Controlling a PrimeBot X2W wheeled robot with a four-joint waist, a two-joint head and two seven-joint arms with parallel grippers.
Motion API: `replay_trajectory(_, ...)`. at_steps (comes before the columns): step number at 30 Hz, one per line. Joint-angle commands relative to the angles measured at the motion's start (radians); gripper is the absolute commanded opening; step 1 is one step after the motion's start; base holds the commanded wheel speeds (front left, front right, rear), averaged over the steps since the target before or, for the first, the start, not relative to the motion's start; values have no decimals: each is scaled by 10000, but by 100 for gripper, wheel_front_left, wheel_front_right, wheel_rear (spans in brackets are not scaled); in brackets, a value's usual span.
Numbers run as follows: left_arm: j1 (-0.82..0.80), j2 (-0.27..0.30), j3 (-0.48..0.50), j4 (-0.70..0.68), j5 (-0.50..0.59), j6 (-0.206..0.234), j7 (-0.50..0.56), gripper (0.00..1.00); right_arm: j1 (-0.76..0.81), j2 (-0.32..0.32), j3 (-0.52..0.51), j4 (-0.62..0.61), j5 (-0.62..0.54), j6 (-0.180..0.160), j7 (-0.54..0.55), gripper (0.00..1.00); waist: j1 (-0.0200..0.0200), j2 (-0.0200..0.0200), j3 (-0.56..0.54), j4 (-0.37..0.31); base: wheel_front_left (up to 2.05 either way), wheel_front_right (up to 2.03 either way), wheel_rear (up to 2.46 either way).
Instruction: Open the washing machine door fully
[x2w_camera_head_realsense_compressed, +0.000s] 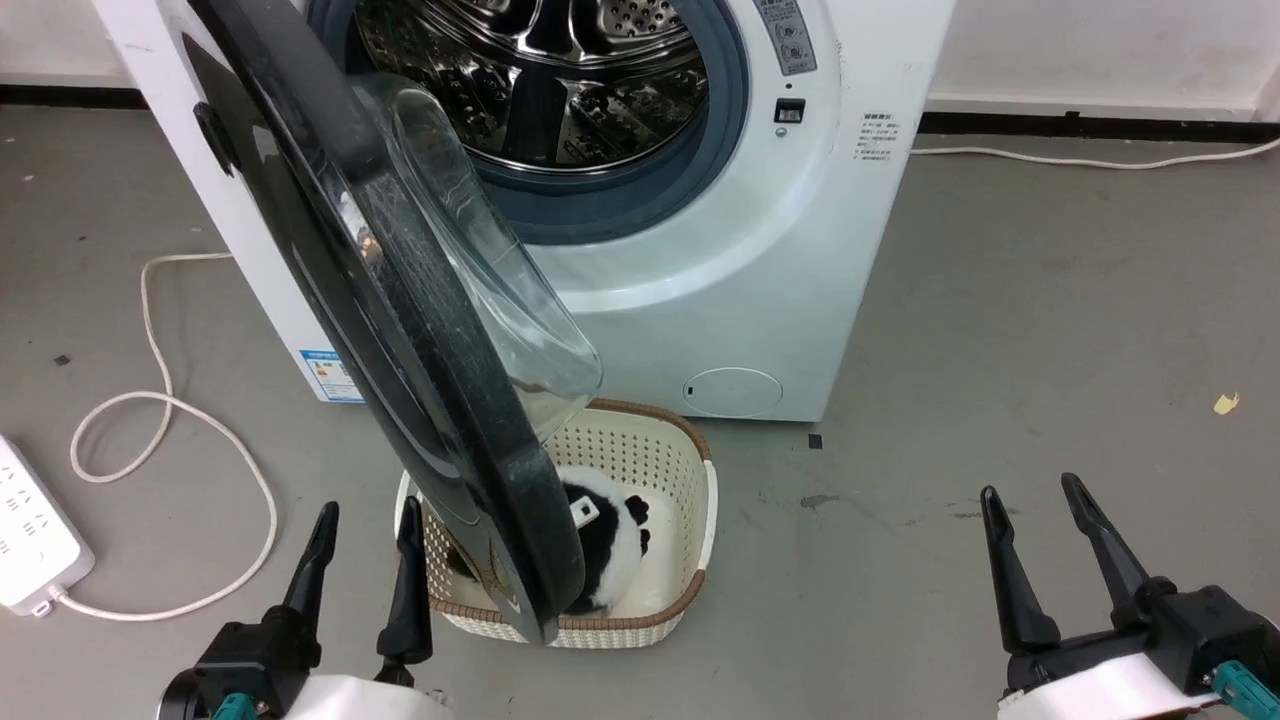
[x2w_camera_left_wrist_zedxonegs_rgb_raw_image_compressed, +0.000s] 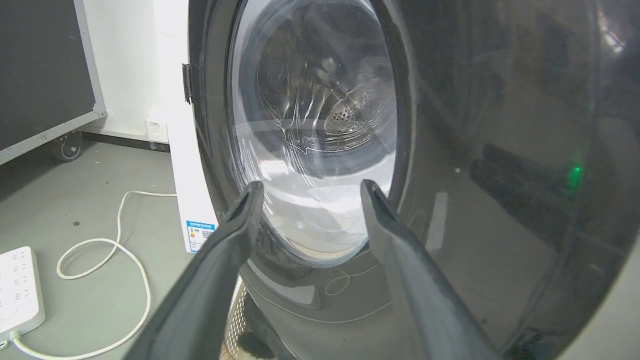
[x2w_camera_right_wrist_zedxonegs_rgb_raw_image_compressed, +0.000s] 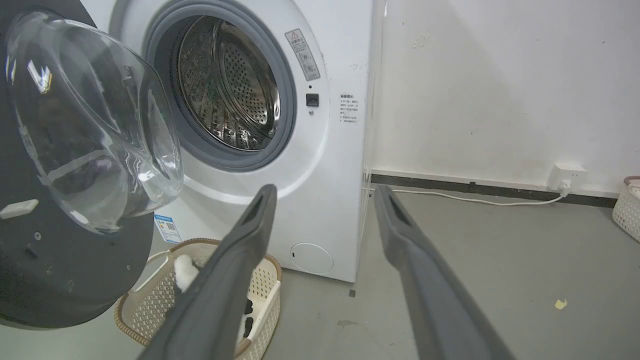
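Note:
The washing machine door (x2w_camera_head_realsense_compressed: 400, 330) stands swung out about halfway from the white machine (x2w_camera_head_realsense_compressed: 760, 260), hinged on its left side. Its glossy black rim faces my left side and its clear glass bowl (x2w_camera_head_realsense_compressed: 480, 260) bulges toward the drum (x2w_camera_head_realsense_compressed: 560, 80). My left gripper (x2w_camera_head_realsense_compressed: 365, 525) is open, just left of the door's lower edge, apart from it. In the left wrist view that gripper (x2w_camera_left_wrist_zedxonegs_rgb_raw_image_compressed: 307, 192) points at the door's outer face (x2w_camera_left_wrist_zedxonegs_rgb_raw_image_compressed: 450, 150). My right gripper (x2w_camera_head_realsense_compressed: 1035, 500) is open low at the right, over bare floor. The right wrist view shows the door's inner side (x2w_camera_right_wrist_zedxonegs_rgb_raw_image_compressed: 75, 165) and the right gripper (x2w_camera_right_wrist_zedxonegs_rgb_raw_image_compressed: 325, 195).
A cream laundry basket (x2w_camera_head_realsense_compressed: 690, 500) holding a black-and-white plush toy (x2w_camera_head_realsense_compressed: 605, 545) sits on the floor under the door's lower edge. A white power strip (x2w_camera_head_realsense_compressed: 30, 530) and its looping cable (x2w_camera_head_realsense_compressed: 200, 420) lie at the left. Another cable (x2w_camera_head_realsense_compressed: 1100, 160) runs along the back wall.

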Motion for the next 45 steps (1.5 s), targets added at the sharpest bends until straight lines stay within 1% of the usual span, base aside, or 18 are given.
replay_trajectory(1, 58, 14, 30, -39, 112, 103, -44, 100, 113, 62, -5, -1, -59, 8, -74, 100, 0, -1, 29, -12, 0, 0, 0)
replay_trajectory(2, 36, 14, 3, -65, 212, 202, -44, 100, 49, 71, -80, -45, 13, 8, -77, 100, 0, -1, 47, -28, 0, 0, 0)
replay_trajectory(7, 23, 14, -33, -64, 340, 299, -44, 100, -22, 75, -48, -92, 160, 8, -79, 100, 0, -1, 67, -74, 0, 0, 0)
replay_trajectory(8, 18, 14, -38, -65, 355, 312, -44, 53, -33, 75, -40, -103, 174, 8, -80, 100, 0, -1, 73, -78, 0, 0, 0)
replay_trajectory(9, 17, 14, -44, -63, 368, 315, -44, 0, -40, 75, -38, -113, 190, 8, -80, 100, 0, -1, 73, -79, 0, 0, 0)
replay_trajectory(11, 9, 14, -45, -102, 439, 298, -44, 0, -36, 76, -51, -131, 221, 8, -80, 100, 0, -1, 60, -73, 0, 0, 0)
replay_trajectory(14, -42, 14, 86, -510, 644, 322, -44, 0, -20, 76, -57, -155, 252, 8, -80, 100, 0, -1, 43, -55, 0, 0, 0)
replay_trajectory(19, -175, 14, 500, -1598, 376, 640, -44, 0, 15, 77, -81, -170, 241, 8, -81, 100, 0, -1, -65, -6, 0, 0, 0)
replay_trajectory(22, -351, 14, 788, -2192, -222, 945, -44, 0, 35, 77, -128, -144, 229, 8, -81, 100, 0, -1, -145, 32, 0, 0, 0)
replay_trajectory(26, -825, 14, 1058, -3234, -491, 1245, -44, 0, 3, 77, -120, -125, 262, 8, -81, 100, 0, -1, -219, 49, 0, 0, 0)
replay_trajectory(29, -1238, 14, 1057, -4015, -491, 1285, -44, 0, -14, 77, -151, -107, 131, 8, -81, 100, 0, -1, -245, 48, 0, 0, 0)
replay_trajectory(33, -1519, 14, 621, -4675, -71, 1020, -44, 0, -64, 77, -171, -100, 200, 8, -81, 100, 0, -1, -280, 28, 0, 0, 0)
replay_trajectory(37, -1484, 14, -149, -4923, 381, 770, -44, 0, -93, 77, -213, -97, 230, 8, -81, 100, 0, -1, -262, 6, 0, 0, 0)
replay_trajectory(39, -1380, 14, -678, -4941, 556, 748, -44, 0, -78, 77, -201, -81, 244, 8, -81, 100, 0, -1, -238, -1, 0, 0, 0)
replay_trajectory(40, -1380, 14, -678, -4941, 556, 748, -44, 0, -78, 77, -201, -81, 244, 8, -81, 100, 0, -1, -238, -1, 0, 0, 0)
replay_trajectory(41, -1267, 14, -1283, -4876, 839, 716, -44, 0, -73, 77, -171, -68, 251, 8, -81, 100, 0, -1, -207, -9, 0, 0, 0)
replay_trajectory(44, -1039, 14, -2125, -4626, 938, 793, -44, 0, -91, 77, -126, -47, 267, 8, -81, 100, 0, -1, -150, -33, 0, 0, 0)
replay_trajectory(45, -1039, 14, -2125, -4626, 938, 793, -44, 0, -91, 77, -126, -47, 267, 8, -81, 100, 0, -1, -150, -33, 0, 0, 0)
